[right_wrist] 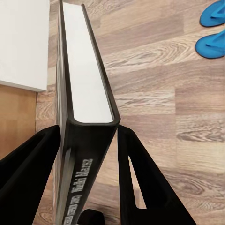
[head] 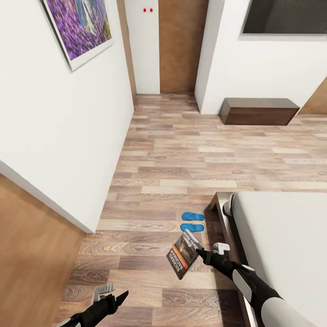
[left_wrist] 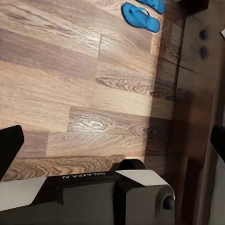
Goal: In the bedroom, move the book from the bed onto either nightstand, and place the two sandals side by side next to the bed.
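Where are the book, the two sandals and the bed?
book (head: 184, 254), head view, on its cover.
sandals (head: 193, 221), head view, between the blue pair.
bed (head: 281, 236), head view, on the grey mattress.

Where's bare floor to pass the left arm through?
Bare planks run from the white wall across to the sandals, and ahead toward the doorway. It is crowded by the bed corner, where the right pincer holds the book.
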Controlling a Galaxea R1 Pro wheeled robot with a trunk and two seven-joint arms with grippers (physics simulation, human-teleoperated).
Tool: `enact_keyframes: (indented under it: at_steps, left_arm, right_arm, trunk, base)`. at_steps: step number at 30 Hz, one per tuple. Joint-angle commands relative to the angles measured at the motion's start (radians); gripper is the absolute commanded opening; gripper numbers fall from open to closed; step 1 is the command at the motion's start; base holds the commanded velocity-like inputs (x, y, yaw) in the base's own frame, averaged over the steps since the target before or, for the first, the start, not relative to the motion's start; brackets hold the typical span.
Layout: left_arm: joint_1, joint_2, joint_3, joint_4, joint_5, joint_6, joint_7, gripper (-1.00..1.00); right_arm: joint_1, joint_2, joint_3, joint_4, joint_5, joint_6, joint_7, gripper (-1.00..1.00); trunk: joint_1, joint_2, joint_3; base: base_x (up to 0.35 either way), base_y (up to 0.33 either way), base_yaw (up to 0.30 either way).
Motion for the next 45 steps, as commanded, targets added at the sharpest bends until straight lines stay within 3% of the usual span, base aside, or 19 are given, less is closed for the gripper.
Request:
enact_keyframes:
  at_steps: [1, 26, 45]
  left_arm:
    - [-0.001, 0.0, 0.007, 0.001, -0.011, -0.006, -0.002, 1.0]
    - [-0.001, 0.0, 0.007, -0.001, -0.011, -0.006, -0.002, 1.0]
    - [-0.001, -0.001, 0.007, -0.001, -0.011, -0.006, -0.002, 1.0]
  right_arm:
    - [0.0, -0.001, 0.004, -0.001, -0.01, 0.007, 0.001, -1.0]
    - [0.0, 0.0, 0.004, -0.001, -0.011, 0.007, 0.001, -1.0]
    - [0.0, -0.023, 0.0, -0.006, -0.008, 0.009, 0.0, -1.0]
  trunk:
    - [0.001, -0.002, 0.0]
    - [0.001, -0.002, 0.041]
    - [0.001, -0.002, 0.071]
  base:
    - [0.0, 0.0, 0.0]
    - [0.0, 0.0, 0.0]
    - [0.0, 0.0, 0.0]
